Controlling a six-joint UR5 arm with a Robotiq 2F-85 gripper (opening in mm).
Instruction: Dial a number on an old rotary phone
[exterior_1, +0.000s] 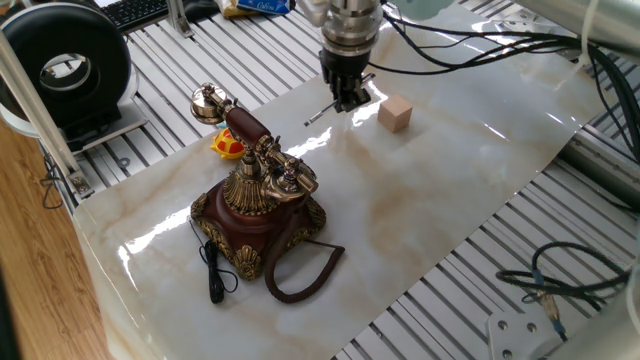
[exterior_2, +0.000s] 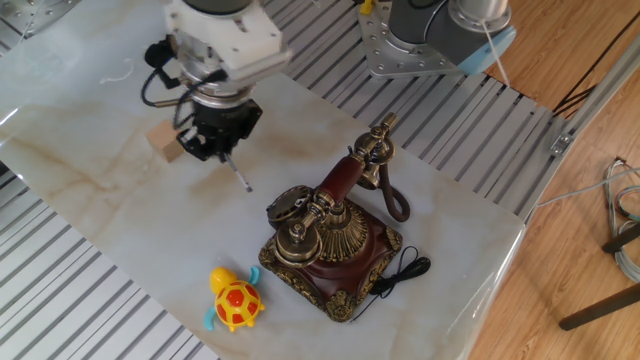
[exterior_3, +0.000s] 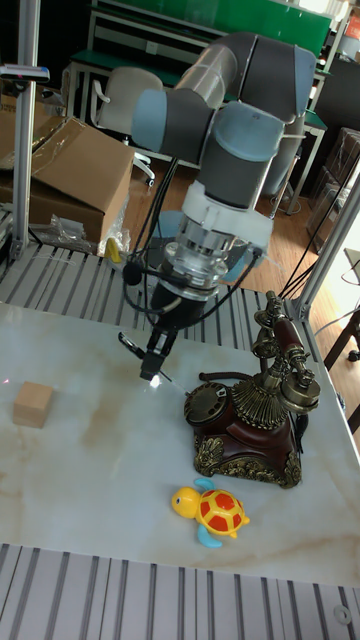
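The old rotary phone (exterior_1: 258, 200) stands on the marble sheet, its red-and-brass handset lying in the brass cradle and its coiled brown cord (exterior_1: 300, 270) in front of it. Its dial (exterior_2: 288, 207) faces my gripper (exterior_2: 222, 147), which hovers above the table a short way off. My gripper (exterior_1: 343, 98) is shut on a thin silver stylus (exterior_1: 320, 113) that slants down toward the phone (exterior_3: 250, 415). In the tall fixed view the stylus tip (exterior_3: 148, 376) hangs just left of the dial, apart from it.
A small wooden block (exterior_1: 396, 113) lies just beyond the gripper. A yellow toy turtle (exterior_2: 235, 300) sits beside the phone base. A black round device (exterior_1: 70, 60) stands off the sheet on the slatted table, and loose cables (exterior_1: 560, 270) trail at the far side.
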